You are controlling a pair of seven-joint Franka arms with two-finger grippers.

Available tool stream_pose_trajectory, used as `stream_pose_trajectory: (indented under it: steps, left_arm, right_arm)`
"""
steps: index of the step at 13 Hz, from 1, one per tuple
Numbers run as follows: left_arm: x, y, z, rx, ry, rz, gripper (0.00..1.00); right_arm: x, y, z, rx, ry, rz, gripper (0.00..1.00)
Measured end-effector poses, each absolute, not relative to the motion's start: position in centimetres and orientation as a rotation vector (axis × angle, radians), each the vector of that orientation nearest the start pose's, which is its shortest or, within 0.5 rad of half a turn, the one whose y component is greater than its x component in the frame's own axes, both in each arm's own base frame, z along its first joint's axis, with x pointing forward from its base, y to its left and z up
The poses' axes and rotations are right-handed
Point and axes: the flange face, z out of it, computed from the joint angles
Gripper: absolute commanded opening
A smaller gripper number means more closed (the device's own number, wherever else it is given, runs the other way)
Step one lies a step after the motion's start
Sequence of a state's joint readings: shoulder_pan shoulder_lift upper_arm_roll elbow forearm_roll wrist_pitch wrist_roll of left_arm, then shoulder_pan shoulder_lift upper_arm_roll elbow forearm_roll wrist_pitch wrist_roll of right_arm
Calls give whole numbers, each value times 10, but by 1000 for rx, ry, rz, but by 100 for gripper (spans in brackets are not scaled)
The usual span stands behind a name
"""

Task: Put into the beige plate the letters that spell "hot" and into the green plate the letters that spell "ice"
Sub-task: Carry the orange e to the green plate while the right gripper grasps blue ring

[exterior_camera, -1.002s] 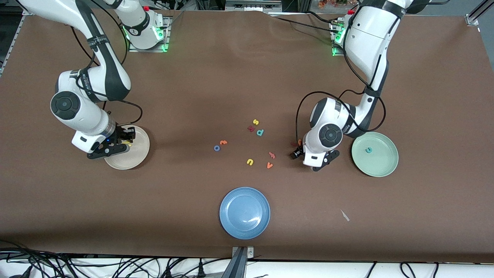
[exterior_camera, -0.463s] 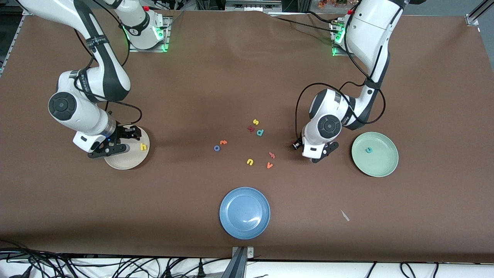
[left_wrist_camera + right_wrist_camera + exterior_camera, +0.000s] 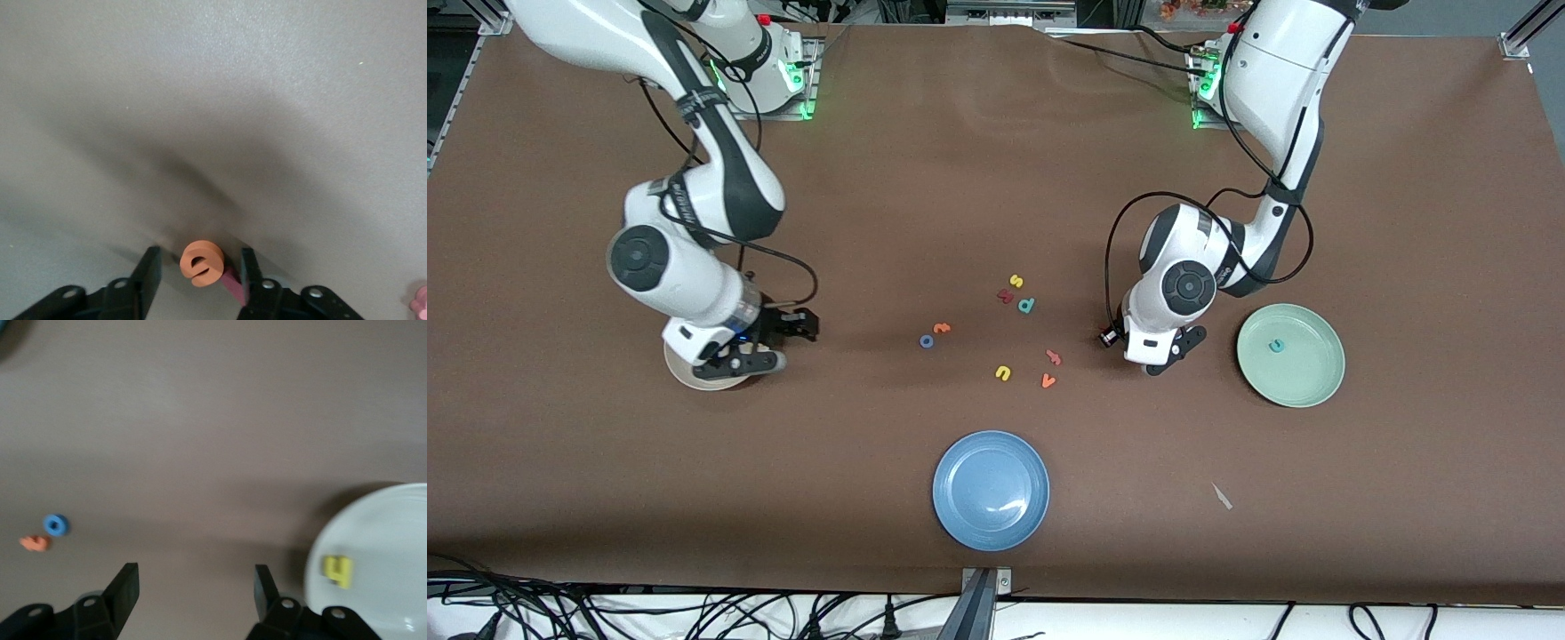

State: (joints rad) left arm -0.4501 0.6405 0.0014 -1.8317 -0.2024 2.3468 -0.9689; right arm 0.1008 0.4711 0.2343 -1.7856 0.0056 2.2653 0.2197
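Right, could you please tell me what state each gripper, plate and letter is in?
Left gripper: open, fingers either side of the orange e.
Orange e: flat on the table, ungripped, dark red bar beside it.
Right gripper: open, holding nothing, over the table beside the beige plate.
Beige plate: holds the yellow h.
Green plate: holds the teal c.
Blue ring: on the table, in no plate.

Three plates, the beige plate (image 3: 679, 374), the green plate (image 3: 1316, 384) and a blue plate (image 3: 991, 526), and twelve foam letters (image 3: 1003, 373).

1 teal c (image 3: 1278, 346) in the green plate (image 3: 1307, 388)
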Motion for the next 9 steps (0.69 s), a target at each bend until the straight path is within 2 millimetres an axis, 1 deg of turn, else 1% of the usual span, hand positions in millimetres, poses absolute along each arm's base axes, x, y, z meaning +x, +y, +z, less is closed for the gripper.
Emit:
stream_pose_trajectory:
  steps: [2, 5, 7, 9]
  left_arm:
    - [568, -277, 170, -2970, -1046, 288, 48]
    - [568, -278, 170, -2971, -1049, 284, 34]
    - [568, -280, 172, -2977, -1049, 277, 24]
    - [568, -280, 172, -2978, -1049, 276, 15]
  right_arm:
    - [623, 242, 288, -3019, -54, 24, 78]
    - [610, 295, 267, -3002, 61, -12, 78]
    - [600, 322, 251, -2997, 148, -26, 78]
    - [590, 340, 235, -2996, 250, -31, 78]
